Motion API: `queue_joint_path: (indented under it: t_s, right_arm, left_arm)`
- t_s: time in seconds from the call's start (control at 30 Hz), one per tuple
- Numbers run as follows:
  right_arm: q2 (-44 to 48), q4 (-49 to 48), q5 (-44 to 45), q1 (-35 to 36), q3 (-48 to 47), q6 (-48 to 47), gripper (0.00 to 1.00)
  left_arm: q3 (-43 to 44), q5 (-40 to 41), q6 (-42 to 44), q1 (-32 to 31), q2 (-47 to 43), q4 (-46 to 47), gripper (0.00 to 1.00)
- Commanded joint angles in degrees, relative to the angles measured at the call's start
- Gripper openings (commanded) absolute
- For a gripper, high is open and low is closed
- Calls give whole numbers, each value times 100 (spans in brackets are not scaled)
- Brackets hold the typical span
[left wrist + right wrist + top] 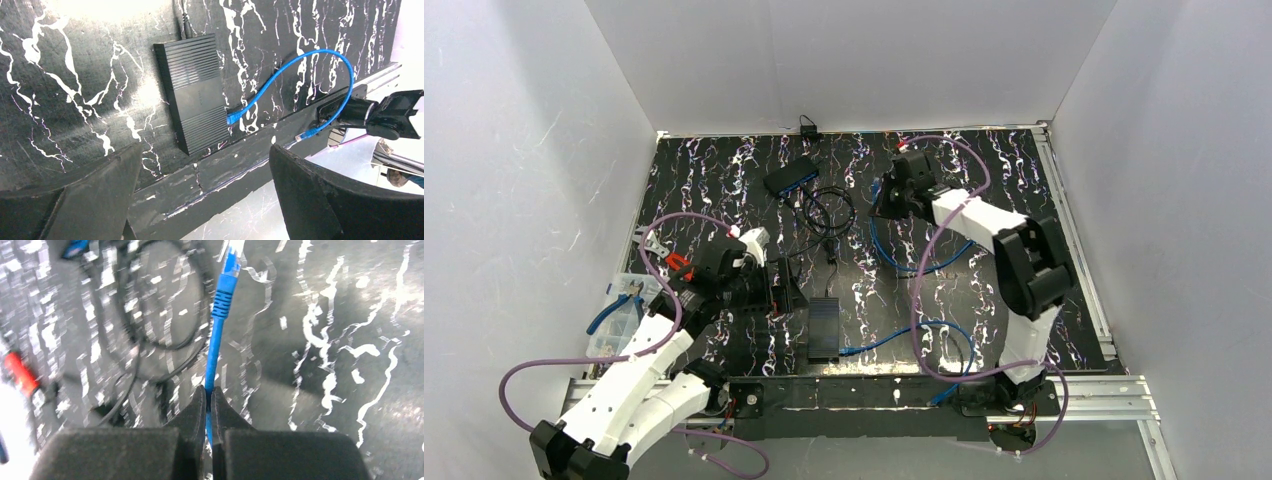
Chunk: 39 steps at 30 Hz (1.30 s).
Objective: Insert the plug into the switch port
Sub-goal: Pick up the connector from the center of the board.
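With the right gripper [209, 399] clamped shut on the blue cable [215, 347] just behind the plug [231, 265], which projected toward 12 o'clock, and the left gripper [207, 152] wide open and empty, the plug looked to need squaring to the switch [790, 177] at 9 o'clock before any push.

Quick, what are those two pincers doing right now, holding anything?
Left pincer: open, holding nothing.
Right pincer: closed on the blue cable, behind its plug.

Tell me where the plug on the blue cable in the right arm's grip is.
Right wrist view, top centre: the plug juts beyond the right gripper, which pinches its blue cable, just right of the coiled black cable.
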State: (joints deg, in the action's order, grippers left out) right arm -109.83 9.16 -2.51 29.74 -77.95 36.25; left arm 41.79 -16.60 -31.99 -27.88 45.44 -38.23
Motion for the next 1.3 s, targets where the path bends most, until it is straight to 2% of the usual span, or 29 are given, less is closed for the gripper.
queue_joint_path:
  t_s: [0.0,0.27,0.67,1.0,1.27]
  right_arm:
    - [1044,-862,-1202,-7,596,-580,1]
    - [2482,-737,-2649,-11,1501,-1246,1]
    - [4059,-173,-4529,59,2138,-1896,1]
    - [4575,72,-6267,233,2239,-1913,1]
    - [4505,197,-6911,904,2078,-2029,1]
  left_arm:
    - [418,8,182,36,-51,-126,98]
    - [929,-238,531,46,-33,-147,98]
    - [1692,-1723,834,46,-115,-42,98]
    - [2106,-2885,732,46,-384,235,98]
    - [2131,-3460,222,46,-410,665,98]
